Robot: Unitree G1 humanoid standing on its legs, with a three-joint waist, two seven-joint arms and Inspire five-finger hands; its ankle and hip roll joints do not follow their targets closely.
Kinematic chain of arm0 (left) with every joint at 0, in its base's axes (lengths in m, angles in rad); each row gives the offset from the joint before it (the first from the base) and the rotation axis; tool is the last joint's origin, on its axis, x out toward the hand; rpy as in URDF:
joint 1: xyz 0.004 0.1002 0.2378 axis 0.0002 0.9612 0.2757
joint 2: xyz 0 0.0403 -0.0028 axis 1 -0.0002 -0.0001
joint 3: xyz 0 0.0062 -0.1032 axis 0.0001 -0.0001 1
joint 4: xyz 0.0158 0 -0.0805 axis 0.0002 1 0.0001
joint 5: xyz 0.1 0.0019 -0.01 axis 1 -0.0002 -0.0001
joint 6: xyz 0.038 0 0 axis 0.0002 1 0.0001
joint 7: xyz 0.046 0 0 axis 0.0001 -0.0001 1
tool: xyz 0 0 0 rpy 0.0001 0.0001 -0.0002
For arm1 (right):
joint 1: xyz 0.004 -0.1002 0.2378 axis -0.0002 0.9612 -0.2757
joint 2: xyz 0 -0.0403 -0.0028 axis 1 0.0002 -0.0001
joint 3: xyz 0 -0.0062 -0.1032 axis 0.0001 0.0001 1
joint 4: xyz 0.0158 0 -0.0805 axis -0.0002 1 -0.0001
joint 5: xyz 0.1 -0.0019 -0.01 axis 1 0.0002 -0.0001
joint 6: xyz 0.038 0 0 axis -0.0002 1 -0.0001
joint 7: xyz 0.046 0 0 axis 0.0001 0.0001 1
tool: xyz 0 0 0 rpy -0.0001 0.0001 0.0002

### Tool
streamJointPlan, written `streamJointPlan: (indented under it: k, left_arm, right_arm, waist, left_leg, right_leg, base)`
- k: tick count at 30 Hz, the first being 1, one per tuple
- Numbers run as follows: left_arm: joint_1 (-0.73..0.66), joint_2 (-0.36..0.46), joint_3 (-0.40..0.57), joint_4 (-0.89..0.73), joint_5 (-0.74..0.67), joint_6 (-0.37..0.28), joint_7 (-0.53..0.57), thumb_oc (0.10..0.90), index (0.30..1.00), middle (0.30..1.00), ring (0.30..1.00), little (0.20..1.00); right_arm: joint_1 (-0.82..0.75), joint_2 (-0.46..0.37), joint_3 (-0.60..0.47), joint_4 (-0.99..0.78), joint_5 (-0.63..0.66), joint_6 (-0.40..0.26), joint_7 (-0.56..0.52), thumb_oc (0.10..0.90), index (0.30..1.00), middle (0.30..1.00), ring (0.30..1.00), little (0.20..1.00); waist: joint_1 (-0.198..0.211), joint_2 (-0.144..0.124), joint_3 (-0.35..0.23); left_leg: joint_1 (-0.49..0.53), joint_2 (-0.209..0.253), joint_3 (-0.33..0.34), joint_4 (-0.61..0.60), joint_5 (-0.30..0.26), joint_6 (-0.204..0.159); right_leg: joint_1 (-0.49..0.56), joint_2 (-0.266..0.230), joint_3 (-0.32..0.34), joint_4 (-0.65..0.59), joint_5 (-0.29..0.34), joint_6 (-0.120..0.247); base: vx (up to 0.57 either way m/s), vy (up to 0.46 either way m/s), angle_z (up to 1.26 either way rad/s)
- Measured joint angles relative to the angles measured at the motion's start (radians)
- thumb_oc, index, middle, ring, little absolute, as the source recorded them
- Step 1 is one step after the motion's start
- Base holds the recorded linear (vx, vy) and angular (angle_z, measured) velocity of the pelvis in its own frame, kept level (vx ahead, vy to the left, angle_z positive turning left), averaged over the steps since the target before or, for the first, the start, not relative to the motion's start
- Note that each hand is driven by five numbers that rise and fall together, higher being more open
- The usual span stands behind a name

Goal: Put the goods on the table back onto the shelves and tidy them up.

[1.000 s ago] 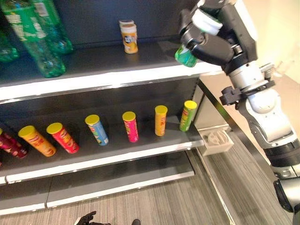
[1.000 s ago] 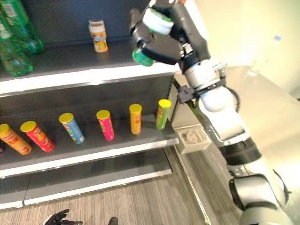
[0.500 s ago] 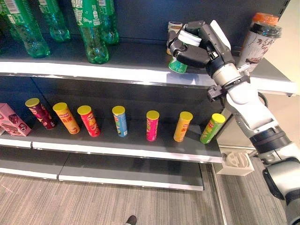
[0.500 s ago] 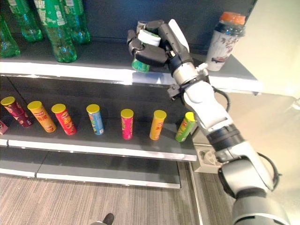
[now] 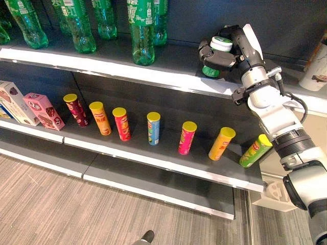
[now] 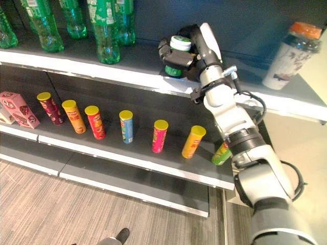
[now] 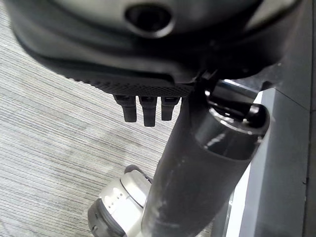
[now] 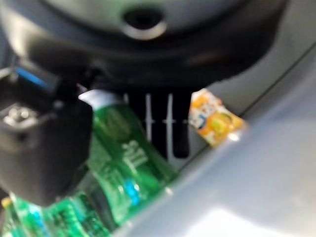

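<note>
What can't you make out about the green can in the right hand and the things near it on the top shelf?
- Small green can: body mostly covered by right hand.
- Orange-labelled bottle: blurred in right wrist view, hidden behind the hand in the eye views.
- Orange-capped drink bottle: cut off by edge in left eye view.

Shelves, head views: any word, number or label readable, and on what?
Nothing is legible.
Tall green bottles: white label print, blurred.
Chip tubes: print too small.
Pink box: print too small.
Small green bottle in the right hand: white print, blurred.
Patterned cup: no words readable.
</note>
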Motion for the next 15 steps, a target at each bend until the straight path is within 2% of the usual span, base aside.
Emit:
streamJointPlan:
  k: [6,15]
  left_arm:
    - [-0.005,0.004,0.000,0.000,0.000,0.000,0.005,0.800,0.900,0.900,0.900,0.900]
    - [-0.017,0.004,-0.001,0.000,0.001,0.000,0.023,0.800,0.900,0.900,0.900,0.900]
  right_arm:
    - [0.000,0.000,-0.003,-0.003,-0.081,0.007,-0.030,0.400,0.300,0.300,0.300,0.300]
    - [0.000,0.000,-0.007,-0.003,-0.090,0.008,-0.043,0.400,0.300,0.300,0.300,0.300]
  waist:
    - [0.002,-0.010,0.006]
    - [-0.006,-0.018,0.011]
  left_leg:
    - [-0.005,-0.008,-0.007,0.000,0.000,0.000]
    - [-0.005,-0.012,-0.002,0.000,0.000,0.001]
  right_leg:
    - [0.000,-0.006,-0.007,0.000,-0.004,0.005]
    - [-0.003,-0.012,-0.003,0.000,-0.004,0.005]
  base:
    - [0.00,0.011,0.05]
    - [0.00,0.000,0.00]
